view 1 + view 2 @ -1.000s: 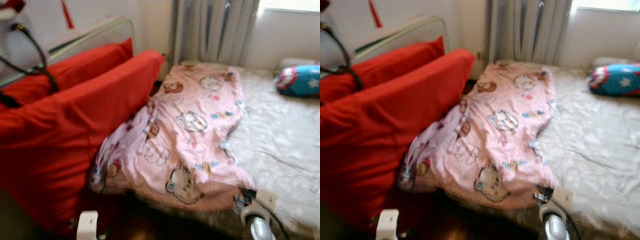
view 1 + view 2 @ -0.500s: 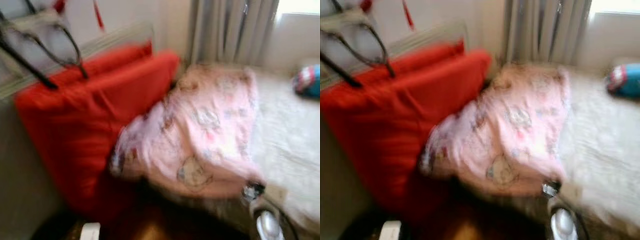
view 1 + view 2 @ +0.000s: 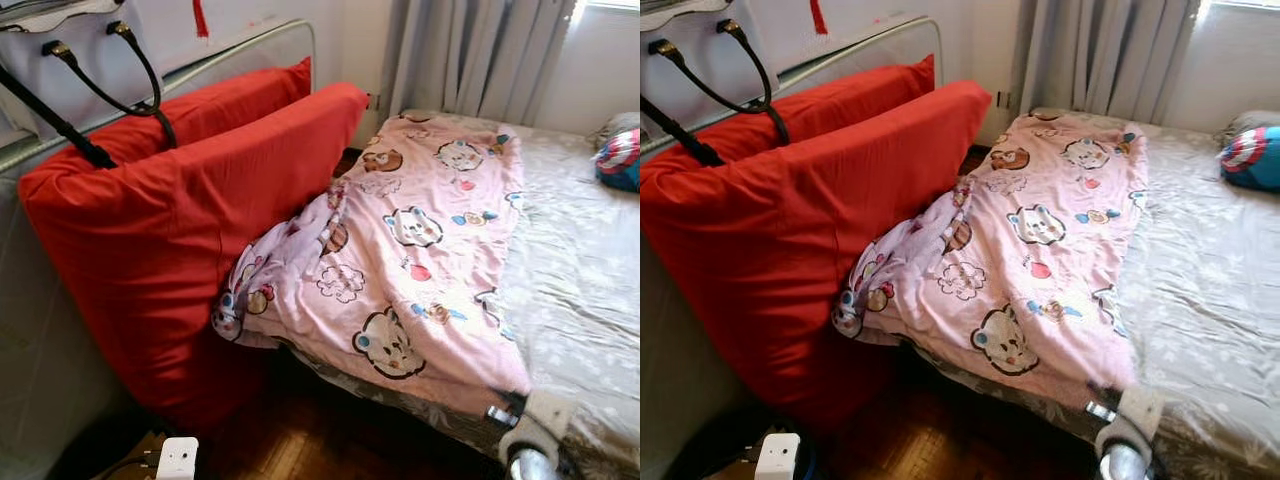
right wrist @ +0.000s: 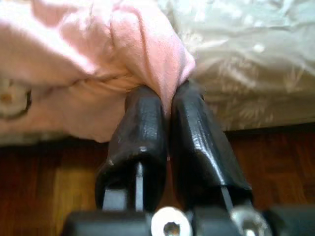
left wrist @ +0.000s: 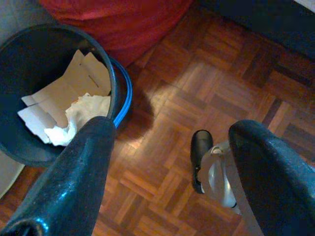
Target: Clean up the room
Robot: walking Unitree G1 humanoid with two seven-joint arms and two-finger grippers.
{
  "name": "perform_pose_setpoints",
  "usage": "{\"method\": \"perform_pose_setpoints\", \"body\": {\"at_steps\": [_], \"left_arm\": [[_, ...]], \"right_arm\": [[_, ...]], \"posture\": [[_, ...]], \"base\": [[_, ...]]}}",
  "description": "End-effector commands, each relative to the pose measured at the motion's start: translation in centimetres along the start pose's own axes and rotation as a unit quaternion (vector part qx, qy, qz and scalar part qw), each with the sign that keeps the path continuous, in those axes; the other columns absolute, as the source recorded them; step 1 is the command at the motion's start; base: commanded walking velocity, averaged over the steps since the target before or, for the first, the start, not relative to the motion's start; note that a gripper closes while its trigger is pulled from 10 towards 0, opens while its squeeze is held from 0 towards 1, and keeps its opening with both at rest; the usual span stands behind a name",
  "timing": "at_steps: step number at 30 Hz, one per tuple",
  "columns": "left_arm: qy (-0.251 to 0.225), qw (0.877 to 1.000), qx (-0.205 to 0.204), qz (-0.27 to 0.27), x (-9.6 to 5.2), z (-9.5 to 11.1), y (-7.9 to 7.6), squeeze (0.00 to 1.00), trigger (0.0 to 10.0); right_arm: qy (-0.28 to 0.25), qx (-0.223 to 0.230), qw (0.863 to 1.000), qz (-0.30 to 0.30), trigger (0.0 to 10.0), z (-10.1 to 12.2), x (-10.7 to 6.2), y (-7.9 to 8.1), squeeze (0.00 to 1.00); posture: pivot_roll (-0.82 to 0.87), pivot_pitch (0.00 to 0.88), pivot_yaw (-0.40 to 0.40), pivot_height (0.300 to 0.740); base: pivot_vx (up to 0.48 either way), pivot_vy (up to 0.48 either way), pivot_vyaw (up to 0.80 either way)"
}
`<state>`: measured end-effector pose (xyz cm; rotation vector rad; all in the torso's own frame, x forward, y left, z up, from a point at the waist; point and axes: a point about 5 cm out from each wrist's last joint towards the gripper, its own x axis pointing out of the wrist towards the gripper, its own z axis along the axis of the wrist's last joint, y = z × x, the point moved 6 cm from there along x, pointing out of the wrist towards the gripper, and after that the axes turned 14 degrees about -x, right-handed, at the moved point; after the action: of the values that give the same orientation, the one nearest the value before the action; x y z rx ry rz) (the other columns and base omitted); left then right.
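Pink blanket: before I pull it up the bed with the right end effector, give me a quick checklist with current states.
1. Right end effector shut on the pink blanket: ok, a fold of its lower corner is pinched between the fingers.
2. Grip depth: cannot tell, the fingertips are buried in the fabric.
3. Blanket free to slide: not ok, its left edge is bunched against the red cushion.
4. Path up the bed sheet: ok, bare as far as the blue pillow near the far end.
5. Left end effector out of the way: ok, open, hanging over the wooden floor beside the bin.
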<state>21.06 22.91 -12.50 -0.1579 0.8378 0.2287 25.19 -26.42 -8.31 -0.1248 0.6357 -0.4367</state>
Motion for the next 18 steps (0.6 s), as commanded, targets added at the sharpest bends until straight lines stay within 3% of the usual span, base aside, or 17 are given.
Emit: {"method": "perform_pose_setpoints", "body": {"at_steps": [1,7,12,13,14,15,16,18], "left_arm": [[0.009,1.000,0.009,0.000,0.0,-0.3,0.1,0.00,10.0],[0.015,1.000,0.010,0.002,-0.1,-0.8,0.1,0.00,10.0],[0.022,1.000,0.013,0.002,-0.2,-1.1,0.2,0.00,10.0],[0.022,1.000,0.013,0.003,-0.2,-1.1,0.3,0.00,10.0],[0.023,1.000,0.012,0.004,-0.2,-1.1,0.3,0.00,10.0],[0.023,1.000,0.012,0.005,-0.2,-1.1,0.4,0.00,10.0],[0.024,1.000,0.012,0.006,-0.2,-1.1,0.4,0.00,10.0],[0.027,1.000,0.011,0.008,-0.2,-1.3,0.6,0.00,10.0]], "right_arm": [[0.019,-0.002,1.000,0.008,10.0,-0.9,-0.2,0.4,0.00],[0.091,0.021,0.996,0.005,10.0,-4.3,-1.0,-0.2,0.00],[0.104,0.018,0.994,0.009,10.0,-5.0,-1.2,-0.3,0.00],[0.106,0.016,0.994,0.013,10.0,-5.2,-1.3,-0.1,0.64],[0.107,0.017,0.994,0.014,10.0,-5.2,-1.3,-0.1,0.80],[0.108,0.017,0.994,0.014,10.0,-5.3,-1.4,0.0,0.84],[0.110,0.018,0.994,0.013,10.0,-5.4,-1.4,0.0,0.96],[0.108,0.017,0.994,0.009,10.0,-5.4,-1.4,-0.1,0.94]], "posture": [[-0.01,0.000,-0.001,0.740],[-0.01,0.000,0.001,0.740],[-0.01,0.000,0.004,0.740],[-0.01,0.000,0.003,0.740],[-0.01,0.000,0.003,0.740],[-0.01,0.000,0.003,0.740],[-0.01,0.000,0.003,0.740],[0.00,0.000,0.003,0.740]], "base": [[0.000,0.000,0.00],[0.000,0.000,0.00],[0.000,0.000,0.00],[0.000,0.000,0.00],[0.000,0.000,0.00],[0.000,0.000,0.00],[0.000,0.000,0.00],[0.000,0.000,0.00]]}}
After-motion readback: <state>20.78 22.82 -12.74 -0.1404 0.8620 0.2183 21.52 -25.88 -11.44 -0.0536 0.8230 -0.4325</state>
